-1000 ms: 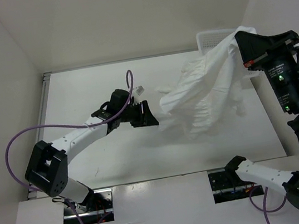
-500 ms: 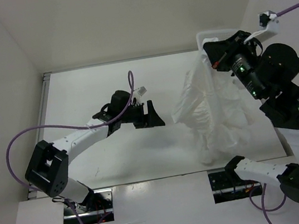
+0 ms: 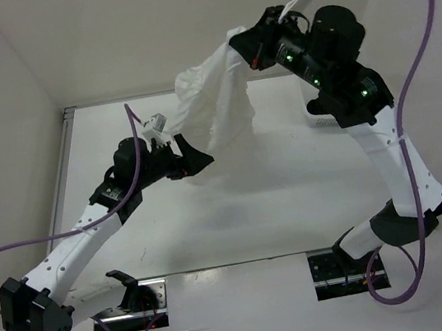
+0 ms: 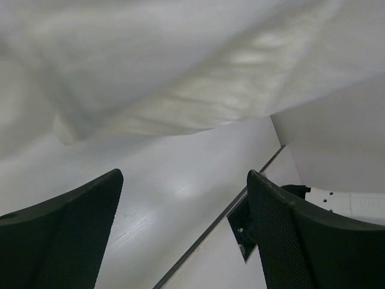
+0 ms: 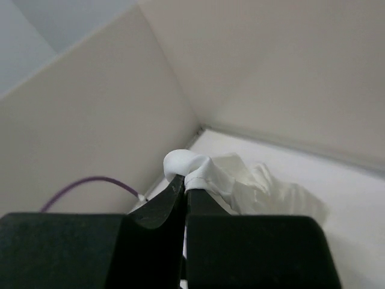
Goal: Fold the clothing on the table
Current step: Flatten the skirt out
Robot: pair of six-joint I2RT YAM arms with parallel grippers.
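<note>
The clothing (image 3: 216,104) is a thin white wrinkled garment hanging in the air over the back of the table (image 3: 292,196). My right gripper (image 3: 247,45) is raised high and shut on one bunched edge of it; in the right wrist view the hem pokes out above the closed gripper (image 5: 185,182) and the clothing (image 5: 264,188) trails down beyond. My left gripper (image 3: 190,155) is open just beside the garment's lower hanging end. In the left wrist view the clothing (image 4: 180,66) spreads above the gripper (image 4: 183,177), with nothing between the fingers (image 4: 66,232).
A white mesh basket (image 3: 318,114) stands at the back right, partly hidden by the right arm. Walls close the table on the left, back and right. The table's metal edge (image 4: 204,235) and a mounting plate show in the left wrist view.
The right arm swung to the left and slightly down, carrying the clothing from the right side to over the back middle. The left gripper opened wider and rose toward the garment's lower end.
</note>
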